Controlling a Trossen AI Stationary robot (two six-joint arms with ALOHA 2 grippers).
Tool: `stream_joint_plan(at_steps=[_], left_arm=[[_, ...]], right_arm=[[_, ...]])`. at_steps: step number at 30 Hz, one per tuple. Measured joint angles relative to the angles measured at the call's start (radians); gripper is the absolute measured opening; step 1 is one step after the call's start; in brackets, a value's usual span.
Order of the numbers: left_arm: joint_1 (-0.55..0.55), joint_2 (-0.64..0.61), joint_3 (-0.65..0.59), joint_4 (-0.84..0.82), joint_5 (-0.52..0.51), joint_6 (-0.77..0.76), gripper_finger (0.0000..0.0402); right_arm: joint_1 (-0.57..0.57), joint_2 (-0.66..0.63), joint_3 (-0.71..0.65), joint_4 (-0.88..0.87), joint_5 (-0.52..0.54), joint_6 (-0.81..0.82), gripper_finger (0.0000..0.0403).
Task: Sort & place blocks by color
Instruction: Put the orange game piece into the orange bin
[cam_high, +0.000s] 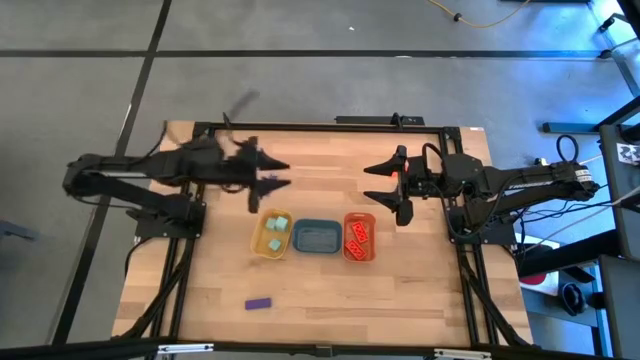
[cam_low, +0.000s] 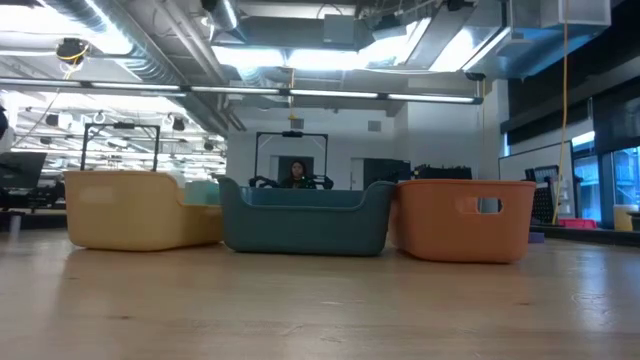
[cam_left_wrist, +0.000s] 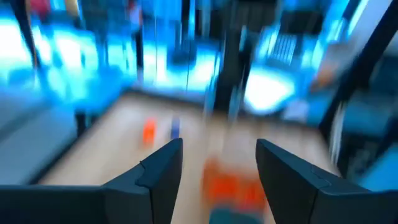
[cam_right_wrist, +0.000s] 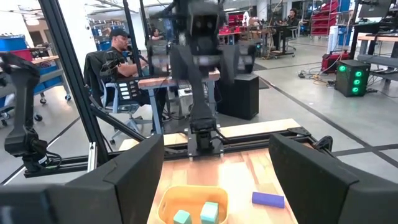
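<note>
A: Left hand (cam_high: 283, 173)?
B: Above the table (cam_high: 320, 290) behind the yellow tray (cam_high: 258, 243), fingers apart, nothing between them.
A: Right hand (cam_high: 378, 184)?
B: Behind the orange tray (cam_high: 359, 256), jaws spread wide, also empty.
A: Blocks?
B: Three mint-green cubes (cam_high: 276, 230) in the yellow tray, orange-red bricks (cam_high: 358, 237) in the orange tray, one purple bar (cam_high: 259, 302) alone on the table near the front edge. Blue tray (cam_high: 316, 237) sits between the other two.

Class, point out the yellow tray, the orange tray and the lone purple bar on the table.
yellow tray (cam_high: 259, 238), high view, on its left rim.
orange tray (cam_low: 440, 225), low view, on its front wall.
purple bar (cam_high: 259, 303), high view, on its top face.
</note>
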Motion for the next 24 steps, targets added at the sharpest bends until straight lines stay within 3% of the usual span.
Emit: stream_joint_plan(at_steps=[7,15,17,20,22,24], left_arm=[[-0.037,-0.177,-0.241,0.348,-0.025,-0.008,0.0195],[-0.054,-0.203,-0.314,0.400,-0.028,-0.006,0.0195],[-0.054,-0.203,-0.314,0.400,-0.055,-0.005,0.0195],[-0.054,-0.203,-0.314,0.400,-0.090,-0.006,0.0195],[-0.054,-0.203,-0.314,0.401,-0.092,-0.007,0.0195],[-0.054,-0.203,-0.314,0.405,-0.092,-0.007,0.0195]], right_arm=[[0.000,0.000,0.000,0.000,0.000,0.000,0.0294],[0.000,0.000,0.000,0.009,0.006,0.033,0.0294],[0.000,0.000,0.000,0.009,0.061,0.126,0.0294],[-0.010,0.000,0.005,-0.008,0.226,0.393,0.0288],[-0.049,0.000,0.037,-0.113,0.324,0.598,0.0282],[-0.118,0.000,0.084,-0.313,0.348,0.803,0.0279]])
